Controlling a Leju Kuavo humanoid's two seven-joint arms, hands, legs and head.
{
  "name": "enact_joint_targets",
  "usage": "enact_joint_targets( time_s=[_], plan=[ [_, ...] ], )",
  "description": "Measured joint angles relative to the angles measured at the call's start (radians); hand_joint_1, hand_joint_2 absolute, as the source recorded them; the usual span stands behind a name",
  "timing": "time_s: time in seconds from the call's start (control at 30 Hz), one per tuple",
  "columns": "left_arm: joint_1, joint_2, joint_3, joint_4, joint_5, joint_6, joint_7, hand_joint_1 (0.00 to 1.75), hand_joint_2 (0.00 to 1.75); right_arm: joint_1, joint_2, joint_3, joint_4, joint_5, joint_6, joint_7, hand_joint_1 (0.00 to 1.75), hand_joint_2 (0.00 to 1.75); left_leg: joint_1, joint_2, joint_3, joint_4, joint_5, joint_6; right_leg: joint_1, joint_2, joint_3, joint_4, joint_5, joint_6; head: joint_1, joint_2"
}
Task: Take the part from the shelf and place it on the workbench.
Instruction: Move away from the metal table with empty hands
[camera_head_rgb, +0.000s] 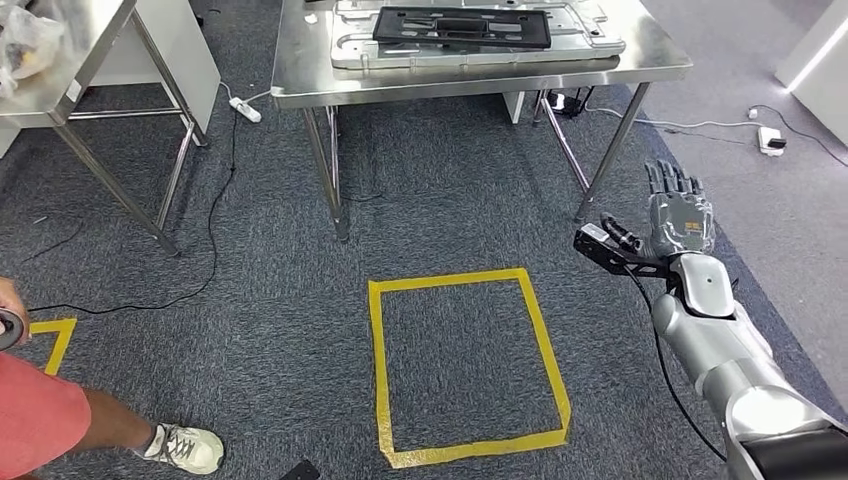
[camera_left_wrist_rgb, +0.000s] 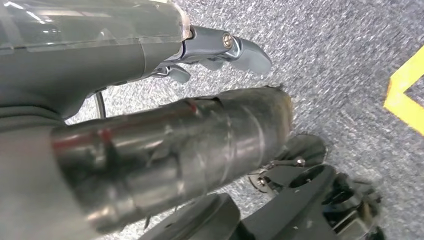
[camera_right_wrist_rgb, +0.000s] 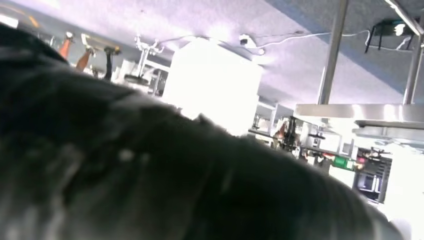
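Observation:
A long black part (camera_head_rgb: 462, 27) lies flat on a grey metal fixture plate (camera_head_rgb: 600, 47) on the steel workbench (camera_head_rgb: 300, 85) at the far side of the head view. My right hand (camera_head_rgb: 678, 215) is raised beside the workbench's right front leg, below the tabletop, with its fingers stretched out and apart and nothing in them. In the left wrist view my left hand (camera_left_wrist_rgb: 235, 50) hangs over the grey carpet, its fingers loosely extended and holding nothing.
A yellow tape square (camera_head_rgb: 545, 340) marks the carpet in front of the workbench. A second steel table (camera_head_rgb: 60, 90) stands at the far left. A person's leg and white shoe (camera_head_rgb: 185, 447) are at the lower left. A power strip (camera_head_rgb: 245, 110) and cables lie on the floor.

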Motion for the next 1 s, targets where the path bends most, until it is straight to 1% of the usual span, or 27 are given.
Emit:
enact_joint_targets(
  time_s=[0.07,0.13,0.17,0.2,0.23,0.27,0.3,0.33,0.37,0.4,0.43,0.47,0.5,0.53,0.57,0.6,0.63,0.67,0.7,0.73,0.77,0.8,0.83,0.87,0.9,0.93,1.0],
  plan=[
    [0.0,-0.001,0.0,0.0,0.001,0.0,-0.006,0.0,0.0,0.003,-0.002,-0.007,0.0,-0.005,-0.002,-0.002,0.0,0.0,0.003,0.021,0.006,-0.015,0.009,0.012,-0.001,-0.015,-0.018,0.033,-0.023,0.009,0.003,0.0],
    [0.001,-0.001,0.0,0.0,0.002,0.0,-0.008,0.0,0.0,0.011,-0.004,-0.017,0.0,-0.014,-0.008,-0.002,0.0,0.0,0.003,0.039,0.009,-0.021,0.013,0.019,-0.001,-0.044,-0.067,0.14,-0.079,0.015,0.006,0.0],
    [0.002,-0.001,0.0,0.0,0.003,0.0,-0.009,0.0,0.0,0.02,-0.004,-0.022,0.0,-0.016,-0.013,-0.001,0.0,0.0,0.002,0.048,0.008,-0.021,0.012,0.021,-0.002,-0.05,-0.097,0.203,-0.104,0.019,0.006,0.0],
    [0.005,-0.001,0.0,0.0,0.003,0.001,-0.01,0.0,0.0,0.032,-0.005,-0.027,0.0,-0.017,-0.017,0.0,0.0,0.0,0.002,0.056,0.008,-0.021,0.012,0.021,-0.003,-0.054,-0.117,0.247,-0.117,0.021,0.006,0.0],
    [0.007,-0.002,0.0,0.0,0.004,0.001,-0.011,0.0,0.0,0.045,-0.006,-0.033,0.0,-0.019,-0.02,0.0,0.0,0.0,0.001,0.065,0.008,-0.02,0.011,0.022,-0.004,-0.058,-0.122,0.257,-0.111,0.023,0.006,0.0],
    [0.009,-0.002,0.0,0.0,0.004,0.001,-0.013,0.0,0.0,0.056,-0.009,-0.039,-0.001,-0.023,-0.022,-0.002,0.0,0.0,0.001,0.074,0.008,-0.018,0.009,0.021,-0.004,-0.063,-0.107,0.23,-0.089,0.023,0.006,0.0],
    [0.011,-0.002,0.0,0.0,0.005,0.001,-0.015,0.0,0.0,0.064,-0.012,-0.048,-0.003,-0.029,-0.022,-0.006,0.0,0.0,0.001,0.083,0.008,-0.016,0.007,0.019,-0.003,-0.074,-0.075,0.169,-0.056,0.022,0.006,0.0],
    [0.012,-0.002,0.0,0.0,0.006,0.001,-0.017,0.0,0.0,0.068,-0.016,-0.057,-0.006,-0.035,-0.022,-0.009,0.0,0.0,0.0,0.091,0.008,-0.013,0.003,0.017,0.0,-0.095,-0.039,0.099,-0.03,0.019,0.006,0.0],
    [0.013,-0.003,0.0,0.0,0.007,0.002,-0.018,0.0,0.0,0.071,-0.019,-0.068,-0.009,-0.04,-0.022,-0.012,0.0,0.0,-0.003,0.099,0.007,-0.009,0.0,0.012,0.005,-0.112,-0.009,0.042,-0.012,0.014,0.006,0.0],
    [0.013,-0.003,0.0,0.0,0.008,0.002,-0.019,0.0,0.0,0.075,-0.021,-0.077,-0.013,-0.044,-0.023,-0.014,0.0,0.0,-0.006,0.107,0.008,-0.006,-0.003,0.008,0.01,-0.123,0.008,0.007,-0.005,0.008,0.006,0.0],
    [0.013,-0.003,0.0,0.0,0.008,0.002,-0.02,0.0,0.0,0.08,-0.023,-0.085,-0.016,-0.047,-0.023,-0.015,0.0,0.0,-0.009,0.114,0.009,-0.005,-0.006,0.003,0.015,-0.125,0.013,-0.005,-0.006,0.003,0.006,0.0],
    [0.013,-0.003,0.0,0.0,0.008,0.002,-0.021,0.0,0.0,0.088,-0.025,-0.092,-0.018,-0.05,-0.024,-0.015,0.0,0.0,-0.01,0.123,0.011,-0.005,-0.007,-0.002,0.017,-0.114,0.012,-0.006,-0.004,-0.002,0.005,0.0],
    [0.013,-0.003,0.0,0.0,0.009,0.003,-0.022,0.0,0.44,0.1,-0.029,-0.098,-0.02,-0.054,-0.026,-0.014,0.0,0.0,-0.01,0.127,0.013,-0.006,-0.01,-0.007,0.014,-0.104,0.013,-0.008,-0.002,-0.007,0.005,0.0],
    [0.013,-0.004,0.0,0.0,0.009,0.003,-0.025,0.0,0.87,0.114,-0.032,-0.106,-0.021,-0.058,-0.033,-0.014,0.0,0.0,-0.009,0.117,0.013,-0.001,-0.017,-0.012,0.011,-0.096,0.015,-0.012,0.0,-0.012,0.005,0.0],
    [0.014,-0.004,0.0,0.0,0.009,0.003,-0.028,0.0,1.31,0.13,-0.034,-0.114,-0.021,-0.062,-0.044,-0.014,0.0,0.0,-0.007,0.101,0.006,0.021,-0.035,-0.017,0.008,-0.088,0.017,-0.017,0.003,-0.018,0.005,0.0],
    [0.015,-0.004,0.0,0.0,0.009,0.003,-0.032,0.0,1.75,0.148,-0.034,-0.122,-0.022,-0.067,-0.059,-0.015,0.0,0.0,-0.006,0.079,-0.012,0.063,-0.063,-0.02,0.005,-0.08,0.018,-0.02,0.006,-0.024,0.005,0.0],
    [0.018,-0.004,0.0,0.0,0.009,0.003,-0.035,0.0,1.75,0.169,-0.033,-0.129,-0.021,-0.071,-0.075,-0.017,0.0,0.0,-0.004,0.059,-0.038,0.125,-0.097,-0.022,0.006,-0.072,0.018,-0.021,0.007,-0.028,0.005,0.0],
    [0.021,-0.004,0.0,0.0,0.009,0.004,-0.037,0.0,1.75,0.191,-0.032,-0.136,-0.019,-0.077,-0.088,-0.021,0.0,0.0,-0.004,0.05,-0.069,0.193,-0.128,-0.023,0.006,-0.063,0.017,-0.021,0.008,-0.031,0.005,0.0],
    [0.026,-0.004,0.0,0.0,0.01,0.004,-0.039,0.0,1.75,0.216,-0.03,-0.143,-0.015,-0.084,-0.1,-0.026,0.0,0.0,-0.003,0.046,-0.095,0.249,-0.147,-0.024,0.006,-0.053,0.016,-0.02,0.008,-0.032,0.005,0.0],
    [0.029,-0.005,0.0,0.0,0.011,0.005,-0.039,0.0,1.75,0.242,-0.029,-0.152,-0.011,-0.092,-0.109,-0.032,0.0,0.0,-0.003,0.045,-0.107,0.274,-0.146,-0.025,0.006,-0.042,0.016,-0.02,0.008,-0.032,0.005,0.0],
    [0.032,-0.005,0.0,0.0,0.012,0.005,-0.04,0.0,1.75,0.268,-0.028,-0.162,-0.007,-0.1,-0.117,-0.039,0.0,0.0,-0.002,0.043,-0.101,0.26,-0.125,-0.024,0.006,-0.031,0.016,-0.018,0.008,-0.031,0.005,0.0],
    [0.034,-0.005,0.0,0.0,0.013,0.006,-0.041,0.0,1.75,0.294,-0.025,-0.175,-0.002,-0.105,-0.125,-0.044,0.0,0.0,-0.001,0.038,-0.078,0.209,-0.091,-0.023,0.006,-0.02,0.016,-0.016,0.007,-0.03,0.005,0.0],
    [0.034,-0.005,0.001,0.0,0.014,0.007,-0.041,0.0,1.75,0.32,-0.022,-0.189,0.003,-0.107,-0.134,-0.047,0.0,0.0,0.001,0.021,-0.047,0.14,-0.057,-0.021,0.005,-0.01,0.015,-0.012,0.006,-0.028,0.005,0.0],
    [0.035,-0.005,0.002,0.0,0.015,0.008,-0.041,0.0,1.75,0.343,-0.017,-0.203,0.009,-0.107,-0.143,-0.048,0.0,0.0,0.003,0.001,-0.018,0.075,-0.034,-0.018,0.006,0.001,0.012,-0.007,0.004,-0.024,0.005,0.0],
    [0.035,-0.005,0.002,0.0,0.016,0.008,-0.042,0.0,1.75,0.363,-0.012,-0.216,0.015,-0.107,-0.15,-0.048,0.0,0.0,0.004,-0.015,0.002,0.032,-0.023,-0.016,0.005,0.012,0.008,-0.003,0.003,-0.018,0.005,0.0],
    [0.036,-0.005,0.002,0.0,0.017,0.008,-0.043,0.0,1.75,0.38,-0.008,-0.226,0.02,-0.106,-0.156,-0.048,0.0,0.0,0.004,-0.024,0.011,0.012,-0.023,-0.013,0.004,0.022,0.003,0.0,0.004,-0.011,0.005,0.0],
    [0.036,-0.005,0.003,0.0,0.019,0.008,-0.044,0.0,1.75,0.408,-0.004,-0.244,0.029,-0.105,-0.16,-0.048,0.0,0.0,0.001,-0.009,0.015,0.004,-0.02,-0.001,-0.001,0.041,-0.004,-0.004,0.01,0.005,0.005,0.0]
  ],
)
